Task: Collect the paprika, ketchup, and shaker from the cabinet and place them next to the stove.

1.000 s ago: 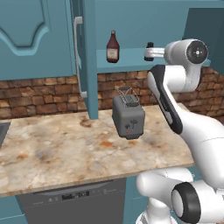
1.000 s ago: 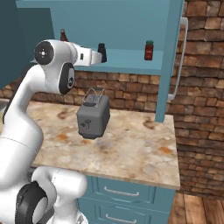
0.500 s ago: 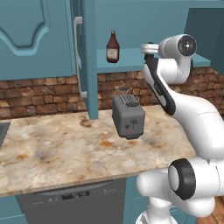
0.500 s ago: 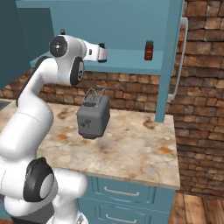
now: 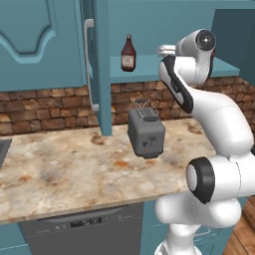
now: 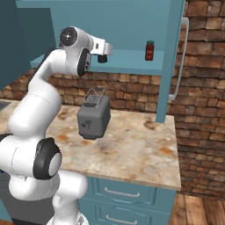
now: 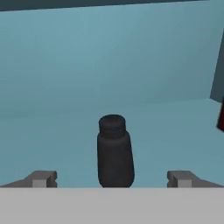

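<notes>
arm: rises from the base, elbow bent high, forearm roughly level at upper-shelf height, reaching away from the base
wrist: hand points forward, roughly horizontal
gripper (image 7: 112, 179): jaws spread wide, a dark bottle between the pads
fingertips (image 7: 43, 178): two small grey tips, one at each side low in the hand view, level with each other
gripper in right base view (image 6: 103, 54): white end of the hand, just past the white wrist; finger gap unreadable there
</notes>
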You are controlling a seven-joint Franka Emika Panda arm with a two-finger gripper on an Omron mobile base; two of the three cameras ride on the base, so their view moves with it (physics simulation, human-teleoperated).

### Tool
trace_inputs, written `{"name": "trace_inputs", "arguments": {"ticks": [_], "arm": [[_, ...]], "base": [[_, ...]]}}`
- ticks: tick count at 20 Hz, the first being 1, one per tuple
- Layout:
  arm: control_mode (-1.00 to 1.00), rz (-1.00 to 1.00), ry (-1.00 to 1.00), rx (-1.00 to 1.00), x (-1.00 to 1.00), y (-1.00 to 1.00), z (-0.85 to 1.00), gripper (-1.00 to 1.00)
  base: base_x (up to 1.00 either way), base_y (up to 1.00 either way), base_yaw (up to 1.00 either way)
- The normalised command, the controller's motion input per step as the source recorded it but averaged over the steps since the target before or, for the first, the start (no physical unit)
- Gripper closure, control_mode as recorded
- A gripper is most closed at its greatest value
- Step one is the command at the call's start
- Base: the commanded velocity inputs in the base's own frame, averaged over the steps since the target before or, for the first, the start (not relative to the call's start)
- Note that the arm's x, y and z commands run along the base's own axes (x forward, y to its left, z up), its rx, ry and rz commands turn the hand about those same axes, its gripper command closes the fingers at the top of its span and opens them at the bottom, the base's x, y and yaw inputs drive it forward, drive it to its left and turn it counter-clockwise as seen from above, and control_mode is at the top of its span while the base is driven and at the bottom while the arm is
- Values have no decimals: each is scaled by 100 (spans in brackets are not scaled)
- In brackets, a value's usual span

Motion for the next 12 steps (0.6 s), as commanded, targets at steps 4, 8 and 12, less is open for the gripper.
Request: {"name": "trace_inputs", "arguments": {"ticks": [4, 8, 12], "arm": [[-100, 0, 2, 0, 34, -7, -2, -100], [-100, 0, 5, 0, 32, 0, -8, -100], [-100, 0, 5, 0, 32, 0, -16, -100]], "base": [[0, 0, 0], [0, 0, 0], [0, 0, 0]]}}
